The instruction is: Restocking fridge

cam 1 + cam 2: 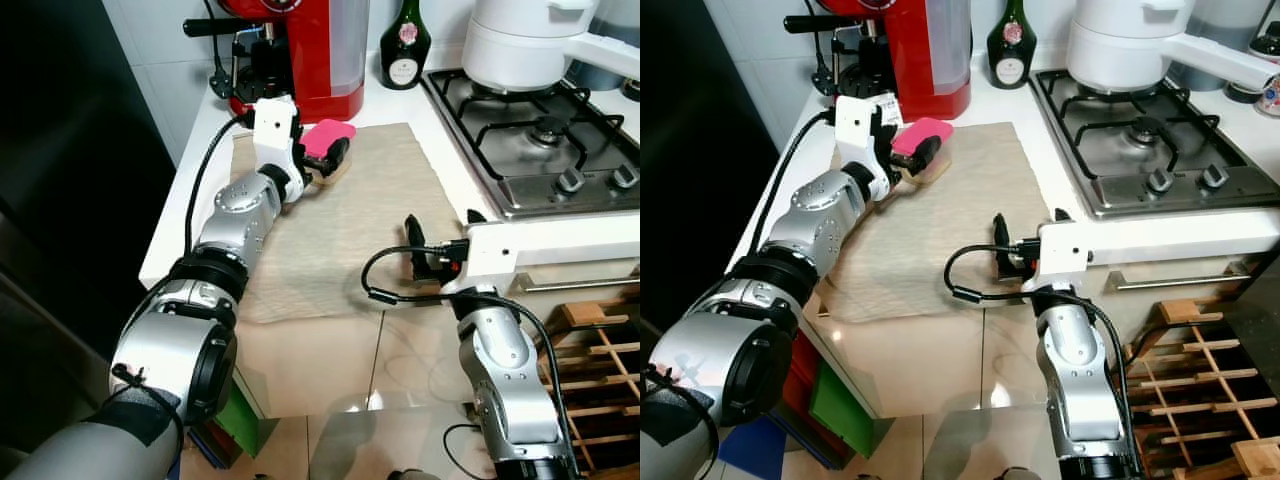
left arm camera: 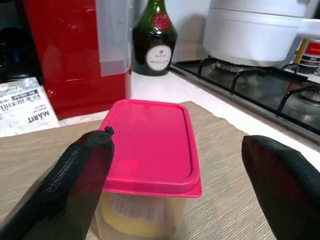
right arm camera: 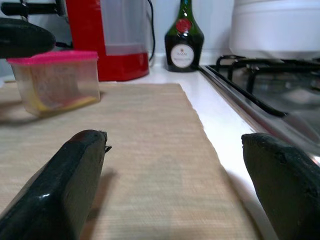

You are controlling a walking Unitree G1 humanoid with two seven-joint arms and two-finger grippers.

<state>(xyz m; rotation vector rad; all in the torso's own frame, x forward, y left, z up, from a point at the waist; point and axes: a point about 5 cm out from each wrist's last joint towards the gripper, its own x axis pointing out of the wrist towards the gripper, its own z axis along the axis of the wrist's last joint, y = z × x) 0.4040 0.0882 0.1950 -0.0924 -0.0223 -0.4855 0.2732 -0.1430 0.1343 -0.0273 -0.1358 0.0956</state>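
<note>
A clear plastic box with a pink lid [image 1: 328,140] stands on a beige placemat [image 1: 360,220] at the mat's far left corner, with yellowish food inside. My left gripper [image 1: 328,160] is open just short of it. In the left wrist view one finger [image 2: 85,170] overlaps the left edge of the pink-lidded box [image 2: 150,145], while the other finger [image 2: 280,175] stands well apart. My right gripper [image 1: 443,228] is open at the counter's front edge with nothing between its fingers, and it points along the mat toward the green bottle.
A red coffee machine [image 1: 310,50] stands just behind the box, with a green bottle [image 1: 403,45] beside it. A gas hob [image 1: 540,130] with a white pot [image 1: 520,40] lies to the right. A wooden rack [image 1: 600,350] stands low on the right. A dark surface [image 1: 70,150] rises on the left.
</note>
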